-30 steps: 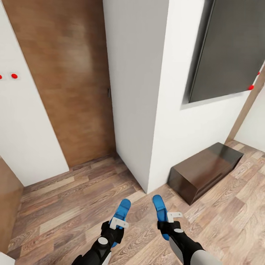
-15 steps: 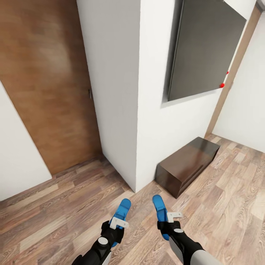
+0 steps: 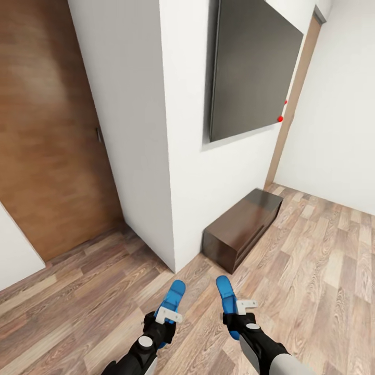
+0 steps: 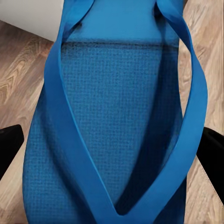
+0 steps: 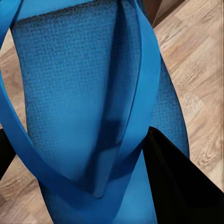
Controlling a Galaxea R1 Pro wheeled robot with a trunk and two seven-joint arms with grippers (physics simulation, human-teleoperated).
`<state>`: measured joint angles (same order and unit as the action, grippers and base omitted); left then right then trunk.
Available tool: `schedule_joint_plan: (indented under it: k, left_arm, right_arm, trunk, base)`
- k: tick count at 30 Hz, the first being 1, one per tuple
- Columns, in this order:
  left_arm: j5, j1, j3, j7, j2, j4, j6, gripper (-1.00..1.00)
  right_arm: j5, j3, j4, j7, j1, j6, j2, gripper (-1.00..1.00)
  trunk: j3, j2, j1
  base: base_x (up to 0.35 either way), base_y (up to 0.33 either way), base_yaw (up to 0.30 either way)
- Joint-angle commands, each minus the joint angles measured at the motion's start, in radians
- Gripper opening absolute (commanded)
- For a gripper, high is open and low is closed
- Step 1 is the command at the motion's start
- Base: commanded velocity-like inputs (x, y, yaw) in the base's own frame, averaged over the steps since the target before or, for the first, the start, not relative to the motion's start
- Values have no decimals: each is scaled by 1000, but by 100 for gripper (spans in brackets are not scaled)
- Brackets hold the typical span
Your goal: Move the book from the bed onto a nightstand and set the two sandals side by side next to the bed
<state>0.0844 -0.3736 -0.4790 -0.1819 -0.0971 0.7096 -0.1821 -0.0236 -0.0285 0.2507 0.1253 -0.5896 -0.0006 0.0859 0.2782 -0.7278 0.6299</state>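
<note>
The floor [image 3: 323,271] is wood plank in mixed brown and grey tones, running under white walls. A white wall corner [image 3: 166,156] juts toward the robot; to its left stands a brown wooden door [image 3: 47,146] with a smooth grained face and a small dark handle. On the wall right of the corner hangs a flat dark grey panel [image 3: 252,73], with two small red marks at its lower right edge. Below the panel, against the wall, sits a long low dark brown bench [image 3: 242,226] with a glossy top and a boxy shape.

Both arms reach forward low over the floor, roughly parallel and near each other. The left tool [image 3: 162,320] is clamped on the left sandal [image 3: 171,302], a bright blue flat slender sole that points ahead. The right tool [image 3: 237,315] grips the right sandal [image 3: 226,296] in the same manner. In the left wrist view the sandal [image 4: 116,121] shows a finely woven footbed and smooth V-shaped straps, with black fingers [image 4: 9,144] at either side. In the right wrist view the other sandal [image 5: 84,107] has the same texture, one black finger [image 5: 182,186] pressed against its edge.
</note>
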Motion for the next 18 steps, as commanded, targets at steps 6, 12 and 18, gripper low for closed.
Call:
schedule_joint_plan:
  k: [6,12,18]
  left_arm:
    - [9,-1,-6,-10,2,2,11,-100]
    - [9,-1,-6,-10,2,2,13,-100]
    - [8,-1,-6,-10,2,2,15,-100]
  right_arm:
    - [0,-2,0,5,-1,-1,0,-100]
    - [0,-2,1,5,-1,-1,0,-100]
    - [0,-2,1,5,-1,-2,0,-100]
  trunk:
    - [1,-1,0]
    - [1,-1,0]
    - [1,-1,0]
  base:
    - [0,0,-287]
    - [0,0,-287]
    - [0,0,-287]
